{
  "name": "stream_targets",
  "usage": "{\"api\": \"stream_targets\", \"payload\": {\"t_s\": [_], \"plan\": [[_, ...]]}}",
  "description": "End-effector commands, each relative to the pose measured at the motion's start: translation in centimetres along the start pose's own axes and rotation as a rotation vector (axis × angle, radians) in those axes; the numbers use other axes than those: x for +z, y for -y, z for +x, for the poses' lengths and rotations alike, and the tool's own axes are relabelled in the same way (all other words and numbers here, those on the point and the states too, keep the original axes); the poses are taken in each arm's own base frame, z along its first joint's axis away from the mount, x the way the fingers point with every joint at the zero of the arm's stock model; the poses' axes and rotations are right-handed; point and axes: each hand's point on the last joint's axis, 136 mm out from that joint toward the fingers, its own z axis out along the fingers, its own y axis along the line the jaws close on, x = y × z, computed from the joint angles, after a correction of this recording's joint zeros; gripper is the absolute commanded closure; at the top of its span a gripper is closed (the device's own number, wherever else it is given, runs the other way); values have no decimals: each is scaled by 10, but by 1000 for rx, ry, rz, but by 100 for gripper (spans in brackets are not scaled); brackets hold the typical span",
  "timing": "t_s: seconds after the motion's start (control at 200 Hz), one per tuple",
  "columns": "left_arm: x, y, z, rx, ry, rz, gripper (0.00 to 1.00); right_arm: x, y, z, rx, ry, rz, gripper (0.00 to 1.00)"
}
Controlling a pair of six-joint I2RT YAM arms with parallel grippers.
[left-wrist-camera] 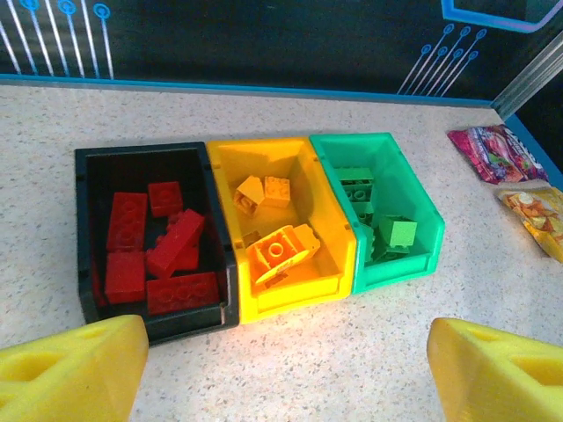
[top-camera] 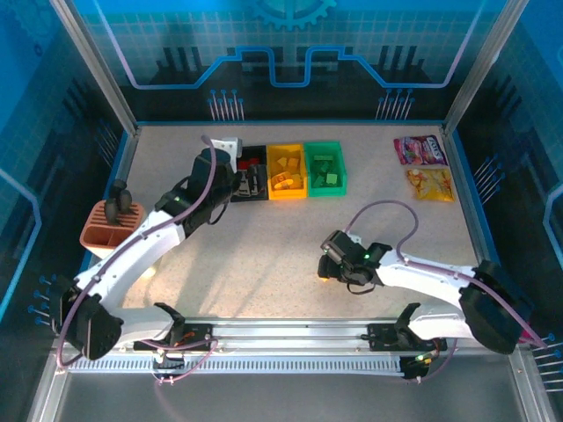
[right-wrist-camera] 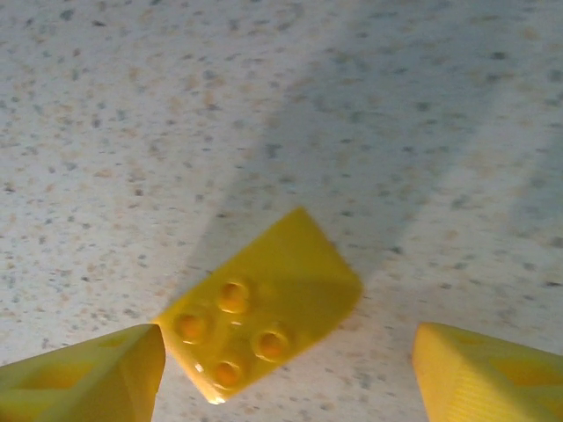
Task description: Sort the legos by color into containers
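Left gripper (left-wrist-camera: 281,374): fingers spread wide, nothing between them, hanging over the table (left-wrist-camera: 264,105) just below the bins in frame.

3 joined bins sit mid-frame in the left wrist view:
- black bin (left-wrist-camera: 84,185), leftmost, holds several red legos (left-wrist-camera: 127,220)
- yellow bin (left-wrist-camera: 339,255), middle, holds yellow legos (left-wrist-camera: 277,251)
- green bin (left-wrist-camera: 418,207), rightmost, holds green legos (left-wrist-camera: 398,233)

2 snack packets (left-wrist-camera: 488,151) lie at the right edge of frame, apart from the bins.

Right gripper (right-wrist-camera: 288,374): fingers spread, low over bare tabletop, lower centre of the top view. 1 yellow brick (right-wrist-camera: 264,308) lies between them on the table, 4 studs facing the camera. Its corner is just beside the finger at lower left; I cannot tell whether they touch.
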Motion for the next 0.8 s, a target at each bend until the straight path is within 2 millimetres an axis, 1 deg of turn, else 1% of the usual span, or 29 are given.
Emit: {"api": "stream_targets", "payload": {"t_s": [0.0, 0.04, 0.18, 0.315, 0.35, 0.365, 0.385, 0.475, 0.595, 0.685, 0.796], "plan": [[-18, -7, -1, -17, 59, -12, 17, 3, -19, -3, 7, 2, -1, 24], [-22, -12, 4, -22, 57, -22, 17, 5, -20, -3, 2, -2, 20, 24], [-35, -27, 20, -32, 53, -62, 17, 11, -16, -1, -40, -52, 160, 26], [-45, -36, 36, -56, 39, -74, 16, 17, -28, -2, -104, -65, 193, 31], [-46, -39, 41, -67, 34, -77, 16, 21, -27, 1, -120, -77, 204, 34], [-47, -39, 43, -72, 31, -76, 16, 20, -37, -4, -122, -68, 185, 35], [-48, -41, 47, -80, 28, -78, 16, 20, -41, -5, -128, -69, 179, 37], [-52, -45, 61, -115, 12, -74, 17, 23, -48, -8, -148, -79, 185, 42], [-59, -51, 78, -137, -12, -79, 17, 22, -59, -11, -183, -77, 174, 54], [-64, -56, 88, -143, -32, -94, 17, 20, -60, -13, -207, -80, 192, 54], [-70, -60, 97, -154, -45, -104, 17, 16, -59, -12, -231, -84, 212, 52]]}}
